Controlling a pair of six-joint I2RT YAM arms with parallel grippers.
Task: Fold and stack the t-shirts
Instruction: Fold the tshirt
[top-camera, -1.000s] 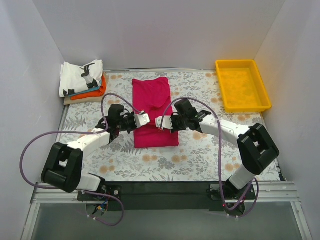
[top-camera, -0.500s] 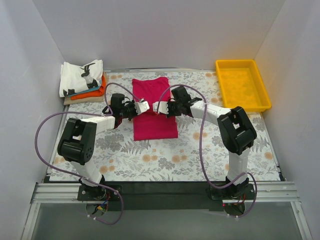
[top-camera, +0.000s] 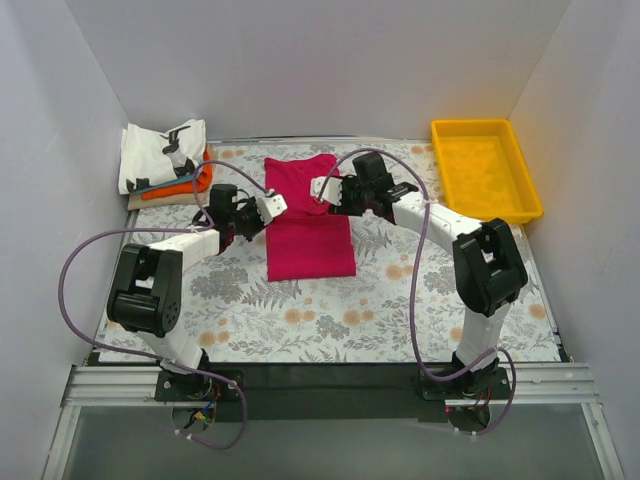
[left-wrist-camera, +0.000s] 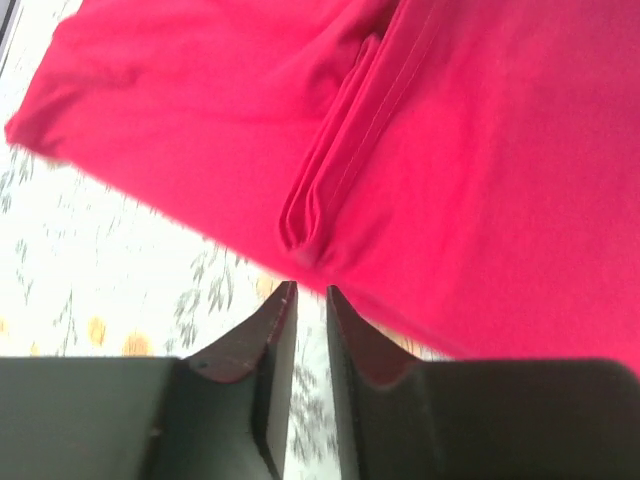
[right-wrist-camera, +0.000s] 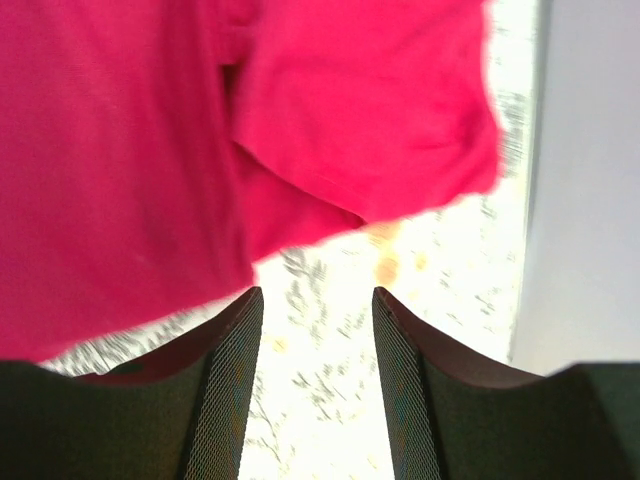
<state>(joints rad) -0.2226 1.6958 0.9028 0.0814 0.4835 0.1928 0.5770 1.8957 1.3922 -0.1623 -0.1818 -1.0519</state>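
Top external | left tool nearly closed, empty | right tool apart, empty | both flank magenta-red shirt

Both my grippers, left and right, have slid toward the far edge along the magenta-red shirt, and the shirt's near half now lies flatter.

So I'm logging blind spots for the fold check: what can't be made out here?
- Red shirt: both wrist views crop it; its near edge is missing there.
- Stack: top view only; lower shirts covered by the white one.
- Left gripper: nearly closed, apparently empty.
- Right gripper: open; image blurred.
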